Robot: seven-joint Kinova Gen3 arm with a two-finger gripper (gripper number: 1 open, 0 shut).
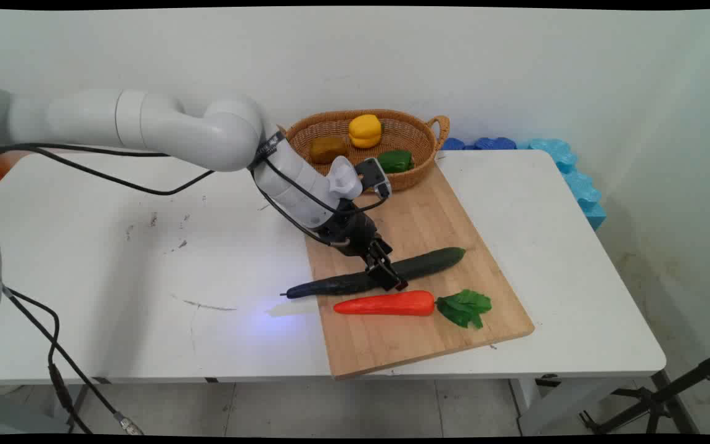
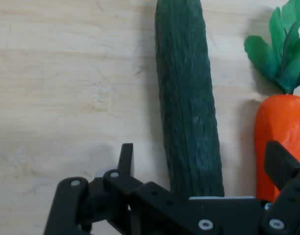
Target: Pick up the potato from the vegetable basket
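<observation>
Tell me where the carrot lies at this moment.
In the main view the carrot lies on the cutting board, toward its near edge, just in front of the cucumber and the gripper.

White arm enters from the upper left, elbow bent, forearm angled down to the right. Wrist pitched steeply downward. Black gripper (image 1: 387,275) low, close to the surface, fingers (image 2: 126,157) spread apart (one on each side in the hand view). Cables hang slack.
</observation>
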